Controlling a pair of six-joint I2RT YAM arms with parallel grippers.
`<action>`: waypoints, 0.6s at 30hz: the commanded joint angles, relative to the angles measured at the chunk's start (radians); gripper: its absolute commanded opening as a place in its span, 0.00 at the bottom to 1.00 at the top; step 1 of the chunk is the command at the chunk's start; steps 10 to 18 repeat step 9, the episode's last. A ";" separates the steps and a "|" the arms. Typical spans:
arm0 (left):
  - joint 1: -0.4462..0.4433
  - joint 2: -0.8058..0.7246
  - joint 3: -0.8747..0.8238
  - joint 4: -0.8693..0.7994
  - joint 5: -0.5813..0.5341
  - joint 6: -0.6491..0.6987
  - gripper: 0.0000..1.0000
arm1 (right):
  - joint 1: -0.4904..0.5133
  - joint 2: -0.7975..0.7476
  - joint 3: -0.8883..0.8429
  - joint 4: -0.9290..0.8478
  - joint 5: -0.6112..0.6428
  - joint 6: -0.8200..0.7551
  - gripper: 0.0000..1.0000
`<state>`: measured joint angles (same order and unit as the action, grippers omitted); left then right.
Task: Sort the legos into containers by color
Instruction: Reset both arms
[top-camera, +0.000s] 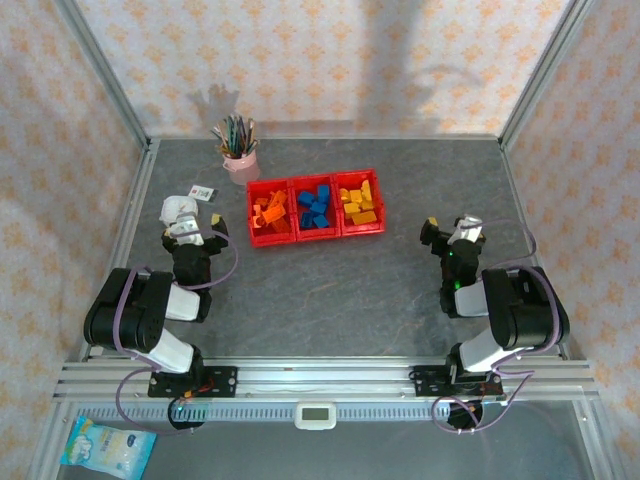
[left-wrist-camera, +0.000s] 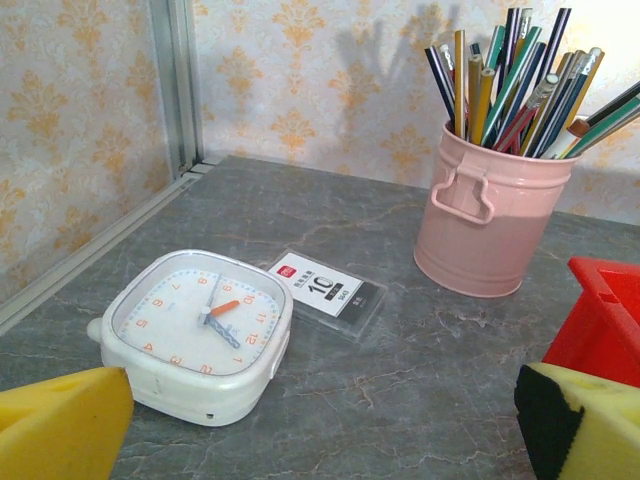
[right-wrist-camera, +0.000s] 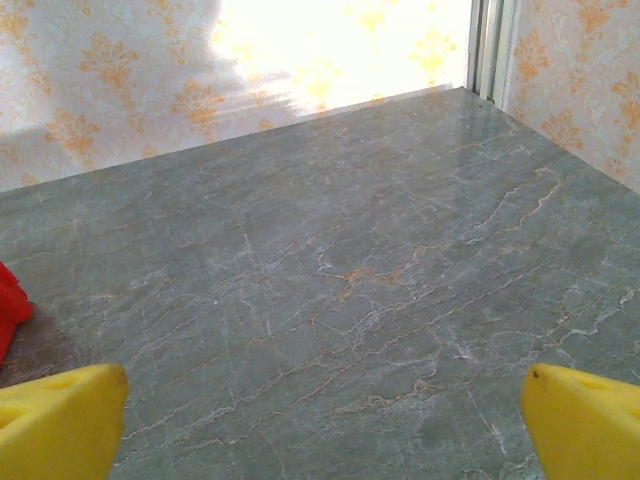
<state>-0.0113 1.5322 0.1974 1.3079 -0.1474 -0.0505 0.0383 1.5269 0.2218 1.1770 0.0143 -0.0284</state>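
Seemingly done sorting, with small orange, blue, yellow plastic bricks (top-camera: 315, 208) by colour inside joined red rectangular plastic bins (top-camera: 316, 238) and left gripper (top-camera: 193, 228), right gripper (top-camera: 450, 228) gaping empty either side; only stray-checking left

Bare table (top-camera: 400, 290) right of the containers (top-camera: 316, 237); pen cup (top-camera: 240, 165), clock (top-camera: 180, 209) and card (top-camera: 203, 191) to their left.

Robot lab cell: alu frame (top-camera: 105, 75) w/ wallpaper-print panels (top-camera: 320, 60) round grey stone-look table (top-camera: 330, 290), left arm (top-camera: 140, 320) & right arm (top-camera: 515, 315) bolted to front rail (top-camera: 320, 378).
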 joint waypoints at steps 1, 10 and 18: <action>0.002 0.003 0.005 0.036 -0.019 0.006 0.99 | 0.003 -0.008 0.015 0.044 -0.007 -0.016 1.00; 0.002 0.003 0.014 0.021 0.022 0.020 0.99 | -0.006 -0.010 0.011 0.045 -0.022 -0.013 1.00; 0.002 0.003 0.014 0.021 0.022 0.020 0.99 | -0.006 -0.010 0.011 0.045 -0.022 -0.013 1.00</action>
